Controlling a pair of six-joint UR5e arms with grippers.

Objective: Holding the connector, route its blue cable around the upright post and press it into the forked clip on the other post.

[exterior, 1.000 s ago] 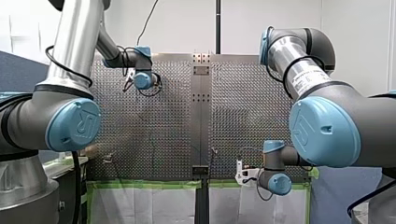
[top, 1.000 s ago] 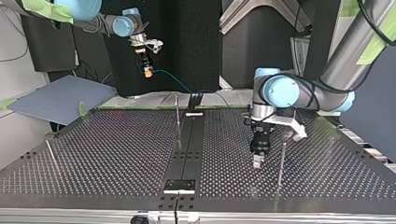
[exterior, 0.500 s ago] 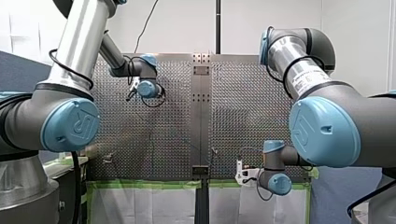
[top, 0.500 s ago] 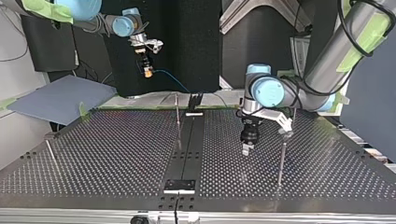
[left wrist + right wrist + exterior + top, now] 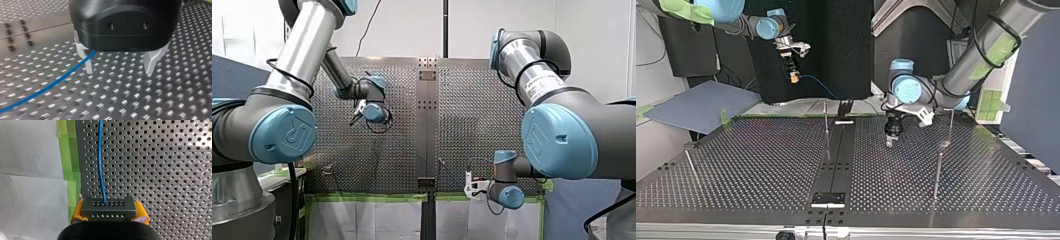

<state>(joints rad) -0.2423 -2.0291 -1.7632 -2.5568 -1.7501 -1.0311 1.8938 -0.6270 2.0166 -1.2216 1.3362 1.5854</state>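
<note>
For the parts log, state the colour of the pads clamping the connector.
Yellow pads, flanking the black connector; best in the right wrist view.

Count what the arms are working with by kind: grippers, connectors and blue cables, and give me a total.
Grippers: 2, the left gripper open, the right gripper shut on the connector
Connector: 1
Blue cable: 1
Total: 4

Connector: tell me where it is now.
The connector sits clamped between my right gripper's yellow pads, raised off the table at the top view's upper left, blue cable leading ahead.
</note>
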